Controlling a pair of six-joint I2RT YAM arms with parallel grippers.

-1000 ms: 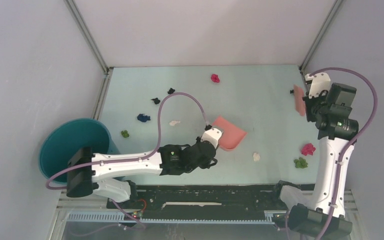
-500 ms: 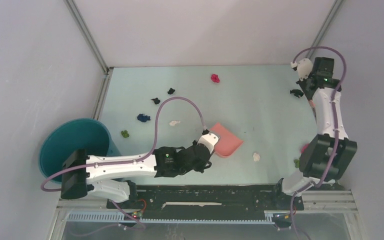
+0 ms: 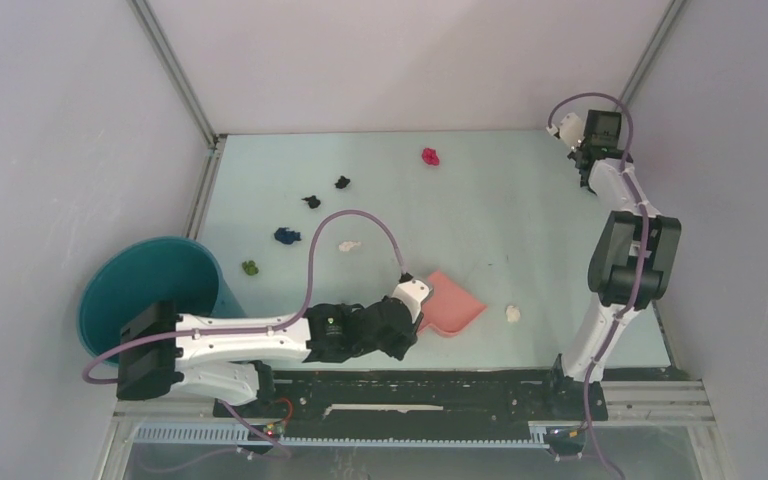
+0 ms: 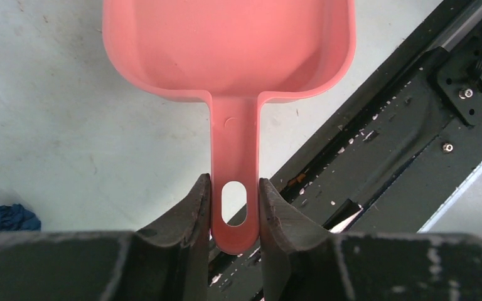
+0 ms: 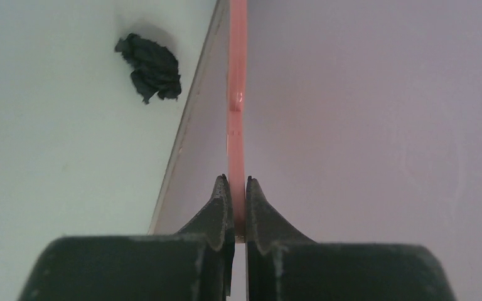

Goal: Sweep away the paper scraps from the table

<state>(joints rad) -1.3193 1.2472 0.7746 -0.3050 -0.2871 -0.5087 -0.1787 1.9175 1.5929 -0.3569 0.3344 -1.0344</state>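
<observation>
My left gripper (image 3: 408,303) is shut on the handle of the salmon-pink dustpan (image 3: 457,304), which is held tilted over the table (image 3: 500,215) near the front rail; the left wrist view shows the fingers (image 4: 196,210) pinching the handle of the empty pan (image 4: 226,44). My right gripper (image 3: 586,165) is at the far right corner, shut on the thin pink brush (image 5: 236,94), seen edge-on. A black scrap (image 5: 149,68) lies beside it. Other paper scraps: magenta (image 3: 430,156), two black (image 3: 342,182), dark blue (image 3: 286,236), white (image 3: 348,246), green (image 3: 250,267), white (image 3: 512,313).
A round teal bucket (image 3: 145,290) stands off the table's left edge beside the left arm's base. Metal rails run along the table's sides, and a black rail (image 4: 401,125) runs along the front. Grey walls close in the back and right. A blue scrap (image 4: 3,218) shows at the left wrist view's edge.
My right arm has stretched out to the far right corner with the brush. My left gripper has drawn the dustpan back toward the front rail.
</observation>
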